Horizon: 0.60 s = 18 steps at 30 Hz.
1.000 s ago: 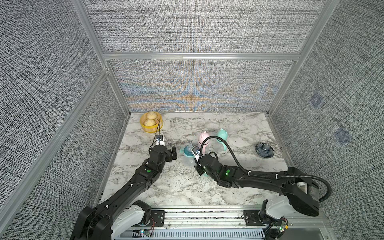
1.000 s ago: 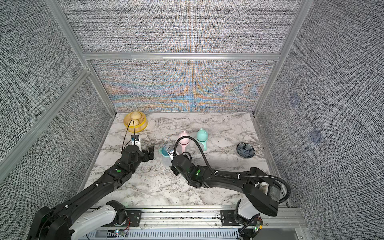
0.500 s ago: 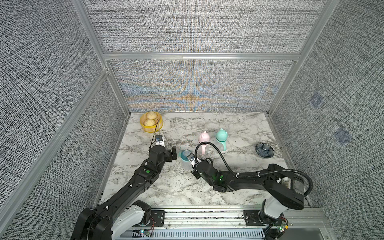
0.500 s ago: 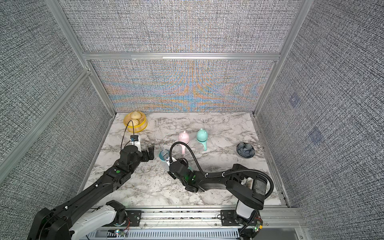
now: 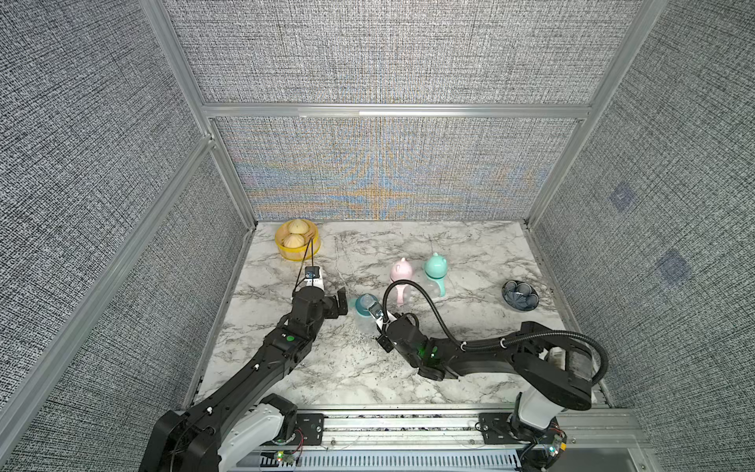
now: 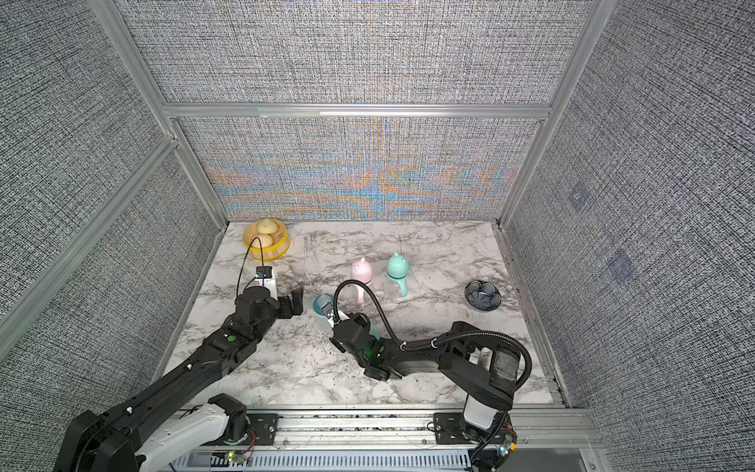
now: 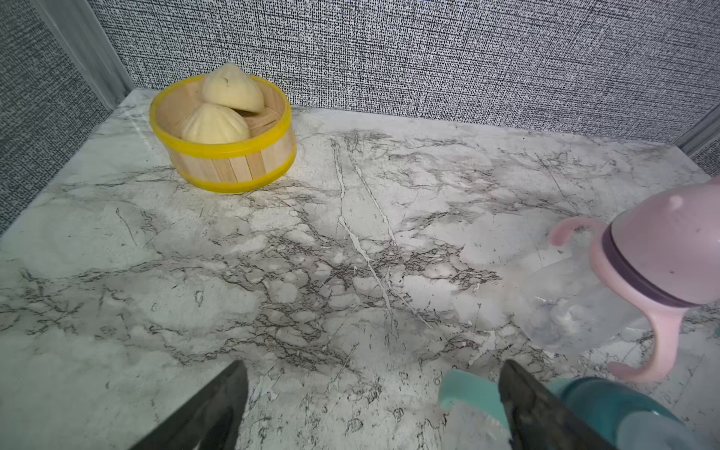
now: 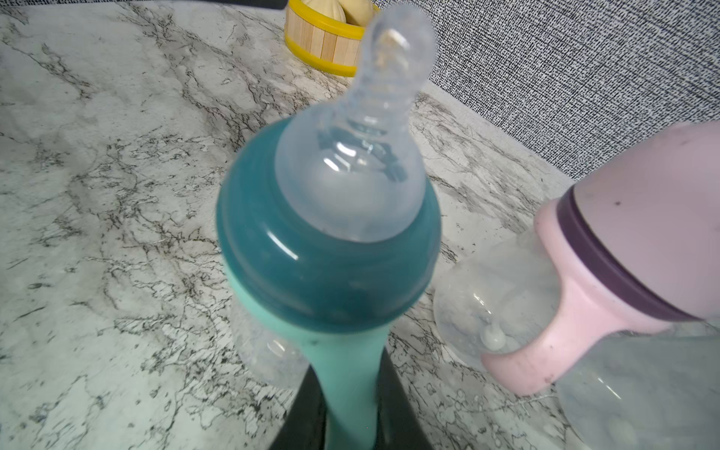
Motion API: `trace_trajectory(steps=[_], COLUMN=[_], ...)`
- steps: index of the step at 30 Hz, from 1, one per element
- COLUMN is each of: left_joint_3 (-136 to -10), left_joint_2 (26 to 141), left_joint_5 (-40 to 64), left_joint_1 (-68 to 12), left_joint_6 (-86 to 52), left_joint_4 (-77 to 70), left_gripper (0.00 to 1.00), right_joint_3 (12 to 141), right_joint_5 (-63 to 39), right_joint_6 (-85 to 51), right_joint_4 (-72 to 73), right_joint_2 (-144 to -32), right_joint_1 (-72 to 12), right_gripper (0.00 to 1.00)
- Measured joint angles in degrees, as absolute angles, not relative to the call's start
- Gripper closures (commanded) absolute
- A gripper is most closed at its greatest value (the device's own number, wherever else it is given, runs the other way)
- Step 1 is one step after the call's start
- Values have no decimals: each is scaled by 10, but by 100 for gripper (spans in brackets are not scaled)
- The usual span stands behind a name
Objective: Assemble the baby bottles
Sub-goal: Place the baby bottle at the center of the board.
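Teal collar (image 8: pixel 311 280) and clear nipple (image 8: pixel 362 175) top the uncapped bottle (image 5: pixel 365 306) that our right hand (image 8: pixel 350 405) grasps by its mint handle (image 8: pixel 350 370), clenched on the loop. The bottle is upright near the middle of the marble desk (image 5: pixel 347 367), toward its left side. We cannot tell whether the bottle's base touches the marble.

Our left hand (image 7: pixel 372 374) is released and holds nothing. Its fingers (image 7: pixel 218 413) are spread wide just beside that bottle, one of them close to the mint loop on that side.

Behind the grasped bottle, a pink bottle (image 5: pixel 402 271) and a mint bottle (image 5: pixel 435 267) stand upright side by side, both capped, the pink one nearer. A yellow basket (image 5: pixel 298 255) with two buns (image 5: pixel 295 241) sits in the far left corner. A dark bowl (image 5: pixel 508 300) rests near the right edge, well apart from the bottles.
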<state>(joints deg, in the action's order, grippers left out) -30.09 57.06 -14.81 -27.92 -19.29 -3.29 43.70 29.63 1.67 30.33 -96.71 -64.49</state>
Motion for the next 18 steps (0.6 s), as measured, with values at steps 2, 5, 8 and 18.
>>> trace_trajectory(steps=[2, 5, 8, 18], left_joint_3=[-301, -301, -301, -300], left_joint_2=[569, 567, 566, 564], left_joint_5=[-148, -145, -144, -144], left_joint_1=[-279, -279, -279, -279], left_joint_6=[-193, -193, -193, -193], left_joint_4=[-33, -33, -33, -33], left_gripper=[0, 0, 0, 0], right_joint_3=[439, 439, 440, 439], right_joint_5=[297, 296, 296, 295], right_joint_6=[17, 16, 16, 16], right_joint_4=[299, 298, 298, 289], right_joint_2=[-964, -959, -955, -941], right_joint_1=[-645, -645, -645, -645], right_gripper=[79, 68, 66, 46])
